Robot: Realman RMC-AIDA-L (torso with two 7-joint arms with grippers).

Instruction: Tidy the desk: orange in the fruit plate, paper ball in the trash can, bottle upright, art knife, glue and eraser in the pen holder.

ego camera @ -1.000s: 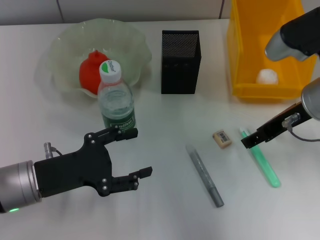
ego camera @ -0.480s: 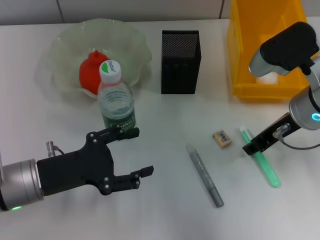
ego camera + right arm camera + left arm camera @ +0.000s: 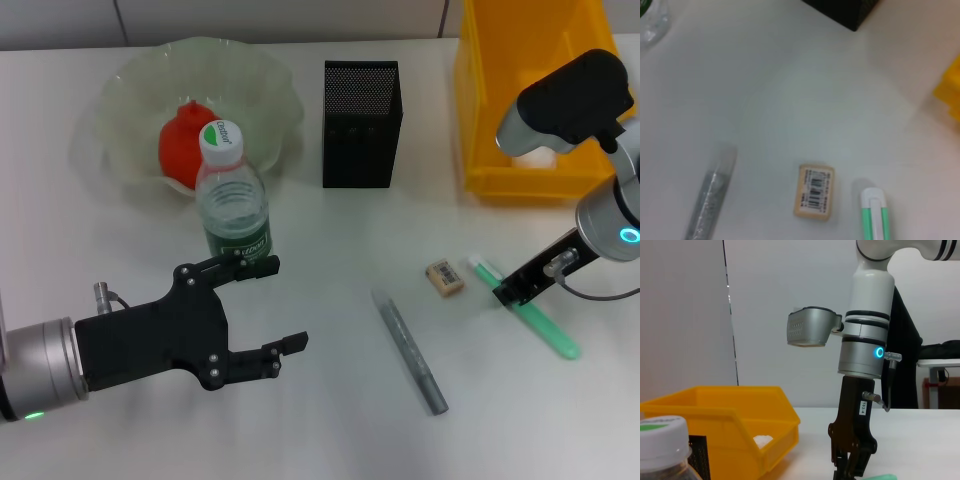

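The orange (image 3: 180, 145) lies in the pale-green fruit plate (image 3: 130, 80). The bottle (image 3: 232, 205) stands upright in front of the plate. My left gripper (image 3: 283, 304) is open and empty, just in front of the bottle. The eraser (image 3: 444, 277) lies between the grey glue stick (image 3: 410, 352) and the green art knife (image 3: 540, 325). My right gripper (image 3: 505, 290) is down on the knife near its middle. The black pen holder (image 3: 361, 125) stands at the back middle. The paper ball (image 3: 762, 440) lies in the yellow trash can (image 3: 480, 120).
The right wrist view shows the eraser (image 3: 814, 192), the knife's tip (image 3: 874, 215) and the glue stick (image 3: 707, 205) on bare white desk. The left wrist view shows the right gripper (image 3: 850, 467) beside the trash can (image 3: 730, 435).
My right arm came down a little onto the art knife. The knife's near end has swung to the right. The left arm barely moved.
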